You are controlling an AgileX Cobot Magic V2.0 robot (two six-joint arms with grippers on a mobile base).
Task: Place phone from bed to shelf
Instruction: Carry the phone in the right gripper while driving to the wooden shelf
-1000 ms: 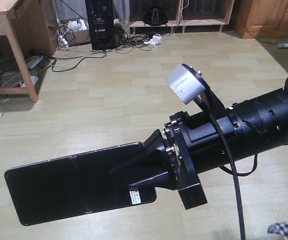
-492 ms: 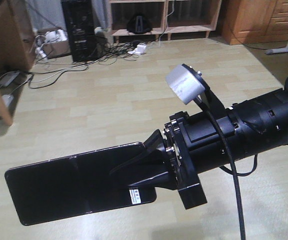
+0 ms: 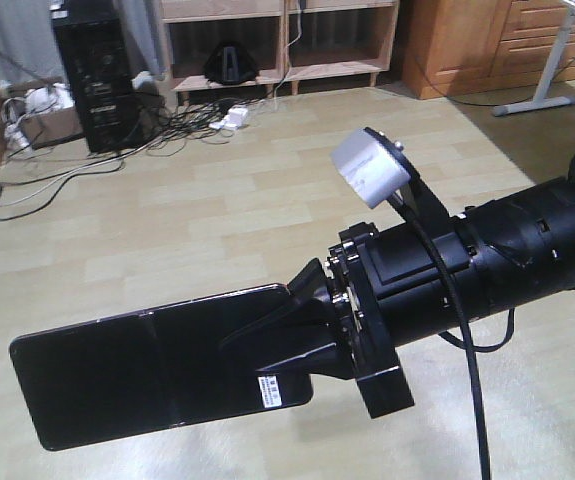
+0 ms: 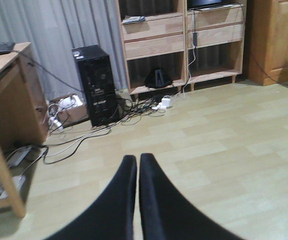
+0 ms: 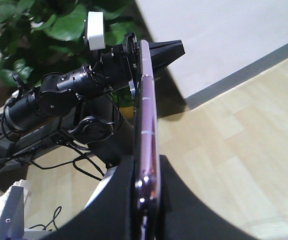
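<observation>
Phone clamped in our right gripper, we are judging this the carry, with the shelf well ahead needing approach.

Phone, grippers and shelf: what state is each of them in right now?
Phone: held on edge above the floor, clamped at one end.
Right gripper: shut on the phone.
Left gripper: shut, nothing in it.
Shelf: standing across the room, phone not on it yet.

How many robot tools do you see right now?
2. The right tool is clamped on the phone, out front; the left tool is shut and empty, above the floor.
</observation>
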